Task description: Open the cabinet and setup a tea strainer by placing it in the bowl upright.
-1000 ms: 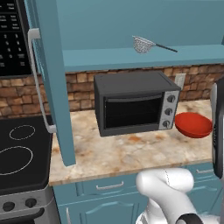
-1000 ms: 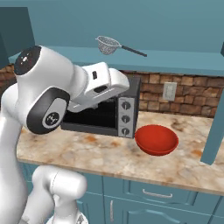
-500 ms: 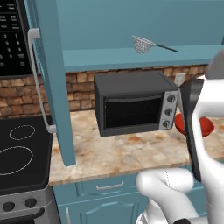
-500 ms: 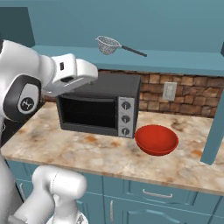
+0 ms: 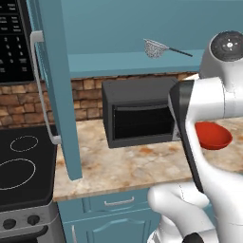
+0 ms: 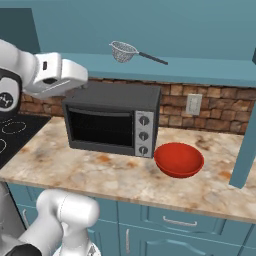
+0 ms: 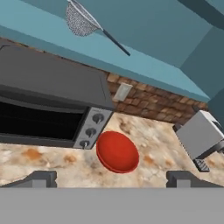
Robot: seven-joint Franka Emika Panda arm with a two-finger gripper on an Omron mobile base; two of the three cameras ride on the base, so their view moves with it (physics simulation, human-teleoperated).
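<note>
Teal all over, the cabinet stands open, its door swung out to the left of the toaster oven with the long silver bar handle on its edge, and its bottom shelf running above the oven. Below that shelf, speckled beige stone makes up the worktop, backed by a brick wall that carries a white outlet up and to the right of the oven. Black and boxy, the toaster oven sits on the worktop with three knobs down its right side. A black stovetop lies to the left of it, past the open door. Just right of the oven's front corner, apart from it, the red bowl rests on the worktop. Straight above the oven, the tea strainer lies on the cabinet shelf, mesh cup to the left and dark handle pointing right. Low in the hand view, the pincer has its two tips spread wide, holding nothing, looking down toward the bowl.
</note>
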